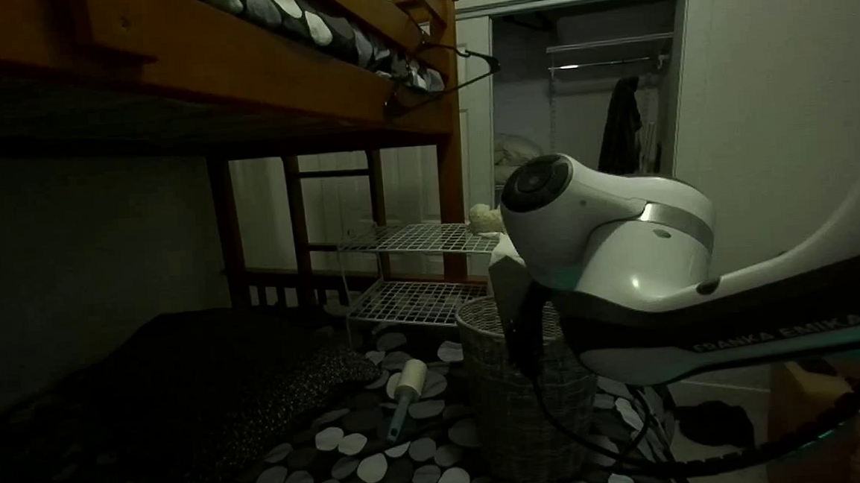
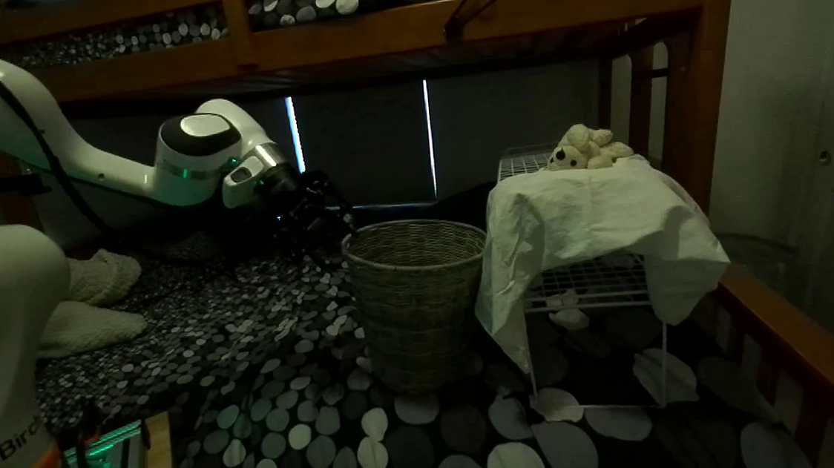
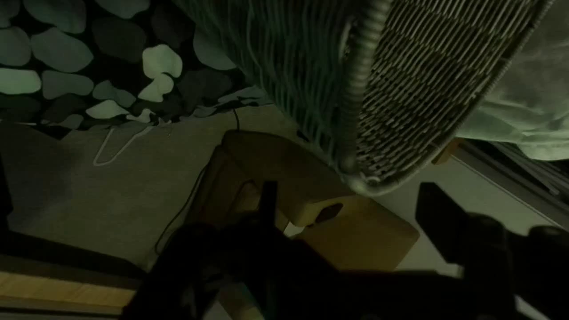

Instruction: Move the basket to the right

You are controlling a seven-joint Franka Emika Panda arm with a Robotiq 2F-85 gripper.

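Wicker basket (image 2: 424,323) stood upright on the dot-covered bed (image 2: 276,424), near its edge. Gripper (image 3: 349,189) was close by the basket's rim (image 3: 371,189); touching or not, couldn't tell. Fingers (image 3: 268,202) stood spread apart; wrist view showed the end of the rim in the gap between them, depth unclear. On the basket's other side, just beside it, a white wire rack (image 2: 588,284) stood near the bed's end edge, by a wooden corner post (image 2: 702,77), with a white cloth (image 2: 571,211) draped over it and a plush toy (image 2: 583,150) lying on top. Rack and hanging cloth blocked that side; cloth against wicker or clear of it, couldn't tell. Lint roller (image 1: 411,381) lay on the bed, between the basket and a dark speckled heap of fabric (image 1: 260,401). Pale fleecy bundle (image 2: 89,327) lay toward the bed's opposite end. Past the bed's edge sat a cardboard box (image 3: 360,235), partly hidden behind the basket in the wrist view.
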